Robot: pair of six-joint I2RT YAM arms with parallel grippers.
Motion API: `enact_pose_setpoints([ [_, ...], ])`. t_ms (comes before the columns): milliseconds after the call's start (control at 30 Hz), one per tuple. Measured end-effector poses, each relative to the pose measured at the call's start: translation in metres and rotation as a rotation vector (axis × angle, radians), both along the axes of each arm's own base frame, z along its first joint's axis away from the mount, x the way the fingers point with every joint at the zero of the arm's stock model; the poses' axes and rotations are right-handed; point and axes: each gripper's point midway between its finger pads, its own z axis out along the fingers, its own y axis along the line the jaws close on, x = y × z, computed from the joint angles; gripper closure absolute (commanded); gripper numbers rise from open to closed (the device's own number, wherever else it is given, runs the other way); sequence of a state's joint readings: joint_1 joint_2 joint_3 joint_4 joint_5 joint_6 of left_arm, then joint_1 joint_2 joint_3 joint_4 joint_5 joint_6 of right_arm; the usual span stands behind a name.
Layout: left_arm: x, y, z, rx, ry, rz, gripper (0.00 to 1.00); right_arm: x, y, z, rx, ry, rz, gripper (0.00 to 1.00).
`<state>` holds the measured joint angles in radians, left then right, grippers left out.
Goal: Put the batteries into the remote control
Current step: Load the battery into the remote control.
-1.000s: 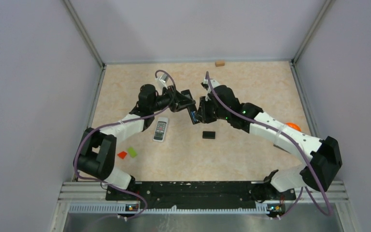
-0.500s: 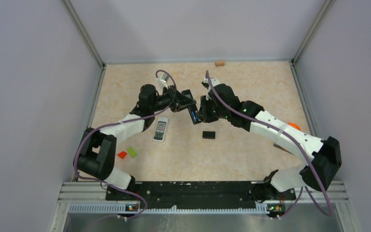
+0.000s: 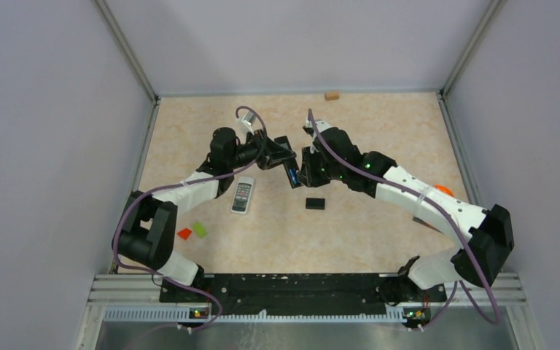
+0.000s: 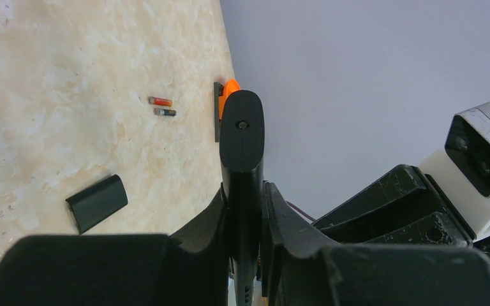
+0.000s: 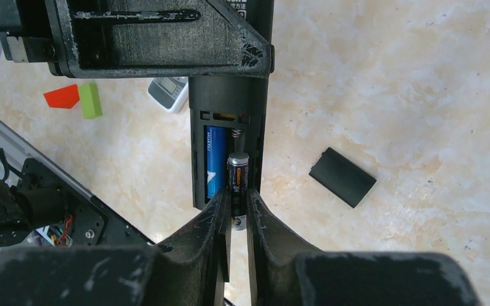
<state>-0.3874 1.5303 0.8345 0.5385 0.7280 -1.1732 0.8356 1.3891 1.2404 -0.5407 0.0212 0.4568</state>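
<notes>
Above the middle of the tabletop (image 3: 379, 131), my left fingers (image 4: 244, 204) are clamped on the black remote control (image 5: 226, 95), holding it raised with its open back facing my right arm. To the left and nearer, a pale second remote (image 3: 243, 195) lies flat. The black cover (image 5: 342, 176) for the battery bay lies on the tabletop just near and right of the raised remote. A red block (image 5: 62, 96) and a green block (image 5: 90, 100) lie side by side at near left.

The battery bay (image 5: 199, 159) has two slots. One holds a blue battery (image 5: 212, 162), fully seated. The other shows a bare spring (image 5: 236, 134) at one end.

My right fingers (image 5: 237, 201) are closed on a dark battery (image 5: 238, 172). Its front end is inside the second slot, just short of the spring. Its back end sits between my fingertips.

I judge this to be the seating of the second cell. The next move calls for pressing it against the spring, tipping its back end down, then releasing without disturbing the blue one.

Two spare batteries (image 4: 160, 101) lie near the right edge, beside an orange thing (image 4: 230, 89).
</notes>
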Motion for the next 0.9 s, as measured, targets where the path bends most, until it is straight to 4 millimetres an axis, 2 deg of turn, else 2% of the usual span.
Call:
enact_pose_setpoints([
  [333,-0.0001,0.0,0.0001,-0.001,0.001,-0.001,1.0,-0.0012,0.0016,-0.0003,0.005,0.006,0.008,0.82],
  [500,0.0006,0.0005,0.0,0.0,0.001,0.002,1.0,0.0001,0.0036,-0.001,0.011,0.009,0.003,0.76],
  [667,0.0009,0.0007,0.0,-0.001,0.003,0.004,1.0,0.0018,0.0059,0.0016,0.027,0.005,-0.004,0.75],
  [833,0.0006,0.0004,0.0,-0.002,0.005,0.003,1.0,0.0025,0.0079,0.0035,0.044,0.009,-0.015,0.67],
  [900,0.0006,0.0004,0.0001,-0.004,0.008,0.003,1.0,0.0032,0.0087,0.0045,0.052,0.01,-0.021,0.59],
])
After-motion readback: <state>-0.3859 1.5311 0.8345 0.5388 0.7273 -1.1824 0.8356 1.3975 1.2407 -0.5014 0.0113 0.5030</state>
